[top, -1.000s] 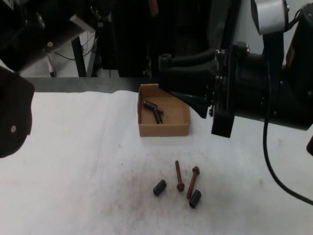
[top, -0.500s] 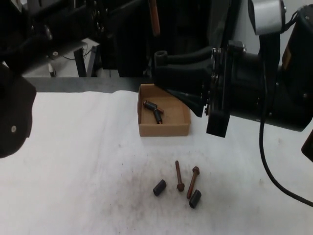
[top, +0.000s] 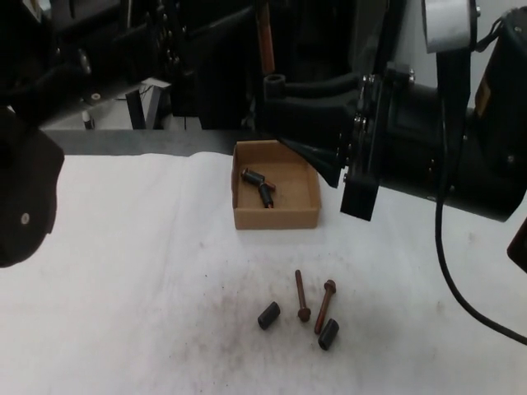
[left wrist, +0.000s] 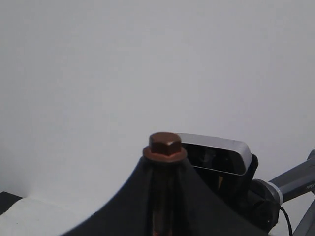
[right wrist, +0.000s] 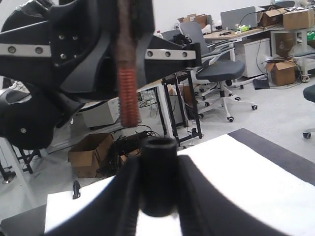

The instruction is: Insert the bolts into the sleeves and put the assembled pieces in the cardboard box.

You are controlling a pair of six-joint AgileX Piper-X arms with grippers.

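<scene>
My left gripper (left wrist: pixel 165 164) is shut on a rusty brown bolt (left wrist: pixel 165 146), whose hex head shows between the fingers. In the right wrist view that bolt (right wrist: pixel 129 93) hangs threaded end down, just above and slightly aside of a black sleeve (right wrist: pixel 157 187). My right gripper (right wrist: pixel 158 167) is shut on this sleeve and holds it upright. From the high view, bolt (top: pixel 265 37) and sleeve (top: pixel 274 81) meet in the air behind the cardboard box (top: pixel 276 218). Two assembled pieces (top: pixel 259 185) lie in the box.
On the stained white cloth in front of the box lie two loose bolts (top: pixel 300 295), (top: pixel 325 306) and two loose black sleeves (top: pixel 268 315), (top: pixel 328 334). The bulky right arm (top: pixel 436 148) hangs over the cloth's right side. Office chairs and desks stand beyond the bench.
The held bolt has come down and slightly right toward the sleeve. The right gripper with the sleeve has risen a little and its arm has shifted left.
</scene>
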